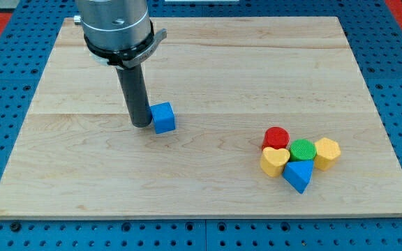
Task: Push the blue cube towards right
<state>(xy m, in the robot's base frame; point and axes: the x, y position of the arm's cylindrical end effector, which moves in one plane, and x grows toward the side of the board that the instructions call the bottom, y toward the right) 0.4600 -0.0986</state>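
The arm's wide grey body (114, 28) runs off the view's top, hiding the surface (208, 188) behind it. There is no gripper, only a rod. My tip (141, 124) touches the blue cube (163, 117) on its left side, left of centre. A five-block cluster sits well apart at lower right.
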